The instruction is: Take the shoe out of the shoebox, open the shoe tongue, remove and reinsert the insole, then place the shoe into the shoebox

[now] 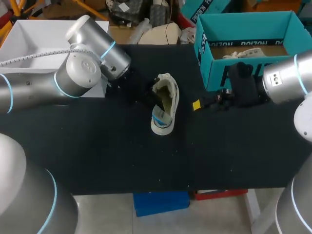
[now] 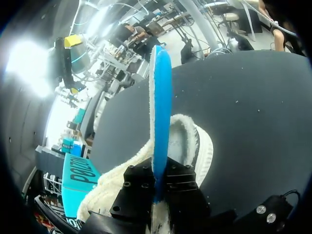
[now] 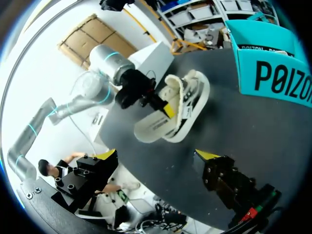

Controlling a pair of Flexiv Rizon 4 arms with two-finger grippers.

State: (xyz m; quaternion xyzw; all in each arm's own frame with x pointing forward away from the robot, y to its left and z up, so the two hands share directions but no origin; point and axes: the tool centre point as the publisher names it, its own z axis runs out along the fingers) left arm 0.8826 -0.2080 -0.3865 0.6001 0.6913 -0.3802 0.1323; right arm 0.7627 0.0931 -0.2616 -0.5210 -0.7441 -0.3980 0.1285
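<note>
Left gripper and insole, left wrist view. The insole stands on edge between the two black fingers, which are closed on its lower end, one on each face. It rises straight ahead of the gripper. The shoe lies just under and ahead of the fingers, its opening around the insole's base, so the insole is partly out of the shoe.

Seen from the right wrist, a yellow fingertip presses the insole's pale top face where it leaves the shoe. The shoe stands upright on the black table, near the middle. The teal shoebox stands open at the far right corner, well apart from the shoe.

The shoe is cream, with a thick pale sole and a fleecy collar. The insole is off-white on top and bright blue beneath.

The right gripper hovers between shoe and shoebox. Its fingers are spread wide and it holds nothing.

Count: two shoes, one insole, one shoebox, two grippers.
</note>
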